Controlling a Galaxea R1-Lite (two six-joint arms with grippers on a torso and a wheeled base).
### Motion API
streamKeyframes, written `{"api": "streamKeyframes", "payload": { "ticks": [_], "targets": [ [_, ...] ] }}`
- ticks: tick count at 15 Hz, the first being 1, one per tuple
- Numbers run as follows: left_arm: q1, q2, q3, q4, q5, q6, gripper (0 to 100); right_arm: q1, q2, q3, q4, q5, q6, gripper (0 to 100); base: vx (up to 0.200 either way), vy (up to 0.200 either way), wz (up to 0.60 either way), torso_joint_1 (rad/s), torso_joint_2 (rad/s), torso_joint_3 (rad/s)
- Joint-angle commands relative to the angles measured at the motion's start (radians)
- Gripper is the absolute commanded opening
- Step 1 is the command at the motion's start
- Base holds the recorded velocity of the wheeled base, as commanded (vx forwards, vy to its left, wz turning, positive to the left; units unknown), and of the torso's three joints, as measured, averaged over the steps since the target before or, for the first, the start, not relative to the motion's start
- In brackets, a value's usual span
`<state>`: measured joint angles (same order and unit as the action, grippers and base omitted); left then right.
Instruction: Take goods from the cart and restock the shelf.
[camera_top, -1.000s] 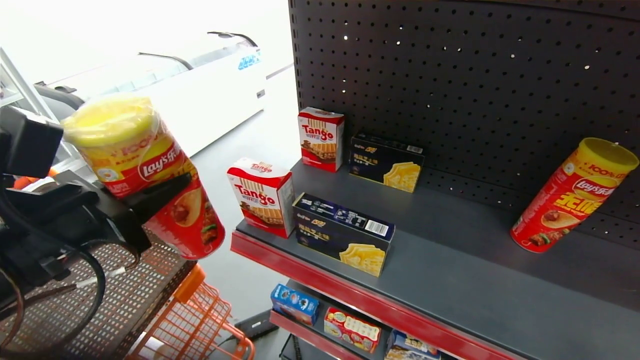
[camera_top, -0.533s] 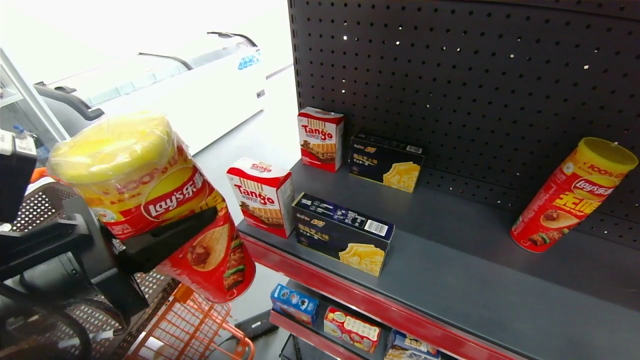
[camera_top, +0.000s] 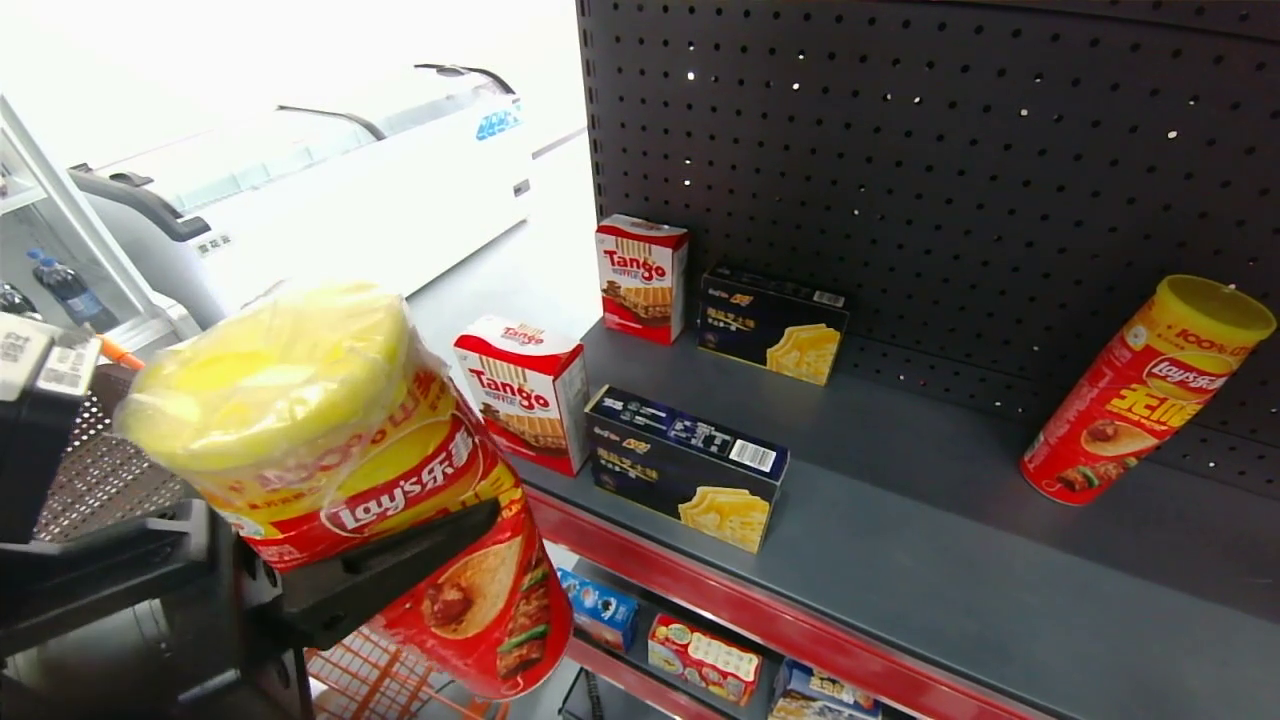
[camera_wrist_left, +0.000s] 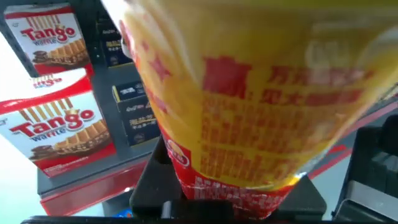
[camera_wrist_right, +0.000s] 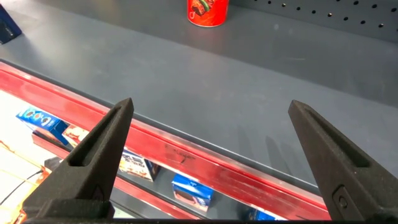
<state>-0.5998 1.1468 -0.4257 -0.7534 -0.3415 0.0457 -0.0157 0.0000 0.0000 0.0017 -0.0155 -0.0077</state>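
- L gripper (camera_top: 370, 545) clamped on chip can (camera_top: 330, 460); can tilted, held off the shelf's (camera_top: 900, 540) front-left corner, near a wafer box (camera_top: 525, 390).
- Far finger hidden behind the can.
- R gripper (camera_wrist_right: 214, 155): fingers wide apart above shelf's front edge, bases cropped.

Robot's all matte black plastic. Right hand (camera_wrist_right: 211, 107) has chunky wedge fingers (camera_wrist_right: 93, 158), one with a small round hole. Boxy block behind the left hand (camera_top: 425, 520) wears a white label (camera_top: 40, 362).
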Motion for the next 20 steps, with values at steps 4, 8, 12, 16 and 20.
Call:
{"api": "streamKeyframes", "payload": {
  "ticks": [4, 8, 12, 16, 20],
  "targets": [
    [-0.011, -0.007, 0.032, -0.001, -0.079, 0.000, 0, 0.000, 0.000, 0.000, 0.000, 0.000, 0.002, 100, 0.000, 0.000, 0.00, 0.000, 0.00, 0.000],
    [-0.091, -0.007, 0.015, 0.000, -0.106, -0.001, 0, 0.000, 0.000, 0.000, 0.000, 0.000, 0.000, 100, 0.000, 0.000, -0.30, 0.001, 0.00, 0.001],
    [-0.092, -0.006, 0.002, 0.002, -0.111, -0.001, 0, 0.000, 0.000, 0.000, 0.000, 0.000, -0.002, 100, 0.000, 0.000, -0.60, 0.005, 0.00, 0.002],
    [-0.081, -0.006, -0.001, 0.002, -0.111, -0.001, 0, 0.000, 0.000, 0.000, 0.000, 0.002, -0.003, 100, 0.000, 0.000, -0.60, 0.002, 0.00, 0.005],
    [-0.078, -0.006, 0.001, 0.002, -0.105, -0.003, 0, 0.000, 0.000, 0.000, 0.000, 0.000, 0.000, 100, 0.000, 0.000, -0.30, -0.002, 0.00, 0.001]
  ]
}}
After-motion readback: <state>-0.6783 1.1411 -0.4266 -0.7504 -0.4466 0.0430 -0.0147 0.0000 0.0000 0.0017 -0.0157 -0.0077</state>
